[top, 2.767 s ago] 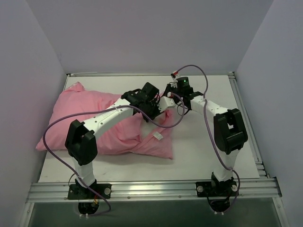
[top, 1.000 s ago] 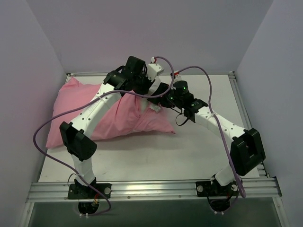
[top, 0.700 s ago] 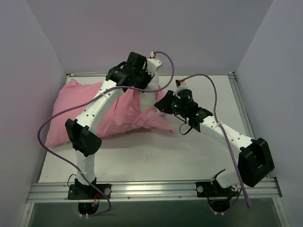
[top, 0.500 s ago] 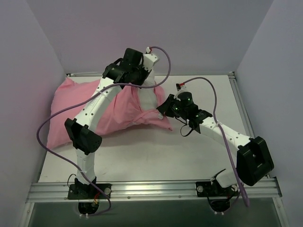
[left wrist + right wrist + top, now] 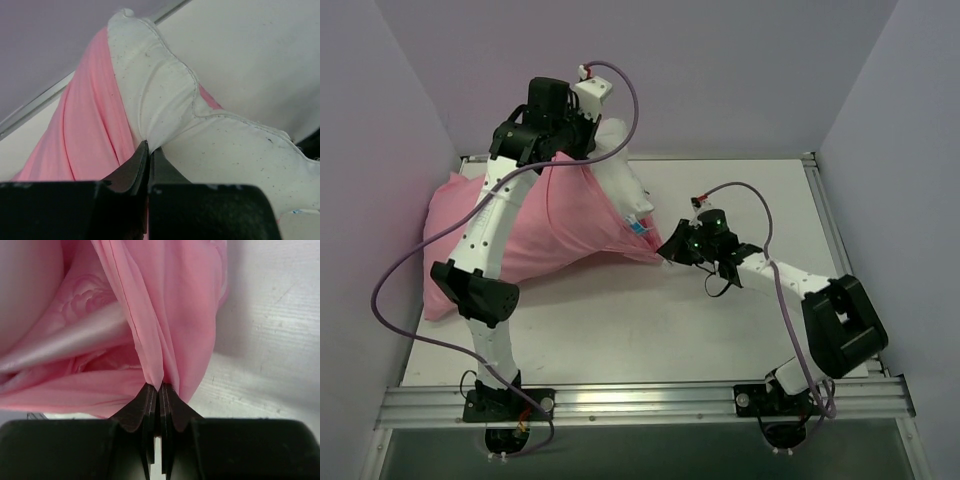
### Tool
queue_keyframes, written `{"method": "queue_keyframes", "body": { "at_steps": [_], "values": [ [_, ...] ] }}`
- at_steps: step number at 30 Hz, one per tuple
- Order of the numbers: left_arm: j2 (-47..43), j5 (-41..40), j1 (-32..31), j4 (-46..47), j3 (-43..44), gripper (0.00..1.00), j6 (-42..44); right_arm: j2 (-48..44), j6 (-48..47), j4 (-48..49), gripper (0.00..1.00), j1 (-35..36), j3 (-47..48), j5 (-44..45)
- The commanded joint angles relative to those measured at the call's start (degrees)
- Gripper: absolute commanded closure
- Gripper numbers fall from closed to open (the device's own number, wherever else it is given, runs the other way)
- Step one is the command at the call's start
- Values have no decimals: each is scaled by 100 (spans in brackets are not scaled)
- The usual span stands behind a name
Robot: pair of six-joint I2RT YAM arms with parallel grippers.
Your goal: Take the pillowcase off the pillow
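at the left, most of the pink pillowcase [image 5: 535,235] lies bunched and full on the table [image 5: 720,330]. above it the left gripper [image 5: 149,149] is raised toward the back wall, its jaws pinched fully together on a thin fold of the white pillow [image 5: 165,95], whose bared corner and upper end stick out of the case's mouth. the rest of the pillow sits inside the case.

that pinch looks like the weak point. it holds only a small pleat of the shell, and if the stuffing drags inside the case, the fold could slide out and the pillow could sink back in.

to the right, low near the table, the right gripper [image 5: 159,389] is closed tight on a folded edge of the pillowcase, anchoring it. if that thin pink fold slips, the whole case would likely ride up with the pillow instead of peeling off. pulling too steeply could also lift both off the table together, or strain a seam.
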Motion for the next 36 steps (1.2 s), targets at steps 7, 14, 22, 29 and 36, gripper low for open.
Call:
{"method": "queue_keyframes", "body": {
  "at_steps": [7,14,22,29,36],
  "values": [
    [-1205,573,-476,965,-952,98,-112,-684,-1340,-996,18,-821,1460,-527],
    [-1161,732,-670,947,-979,98,-103,-1353,-2000,-1464,2,-667,2110,-879],
    [-1179,784,-714,930,-952,98,-86,-712,-1376,-654,0,363,2339,-555],
    [-1205,977,-723,912,-961,98,-59,-27,-1279,-302,0,732,2277,-327],
    [-1205,1100,-714,868,-1023,98,29,281,-779,523,44,776,1917,-773]
  ]
}}
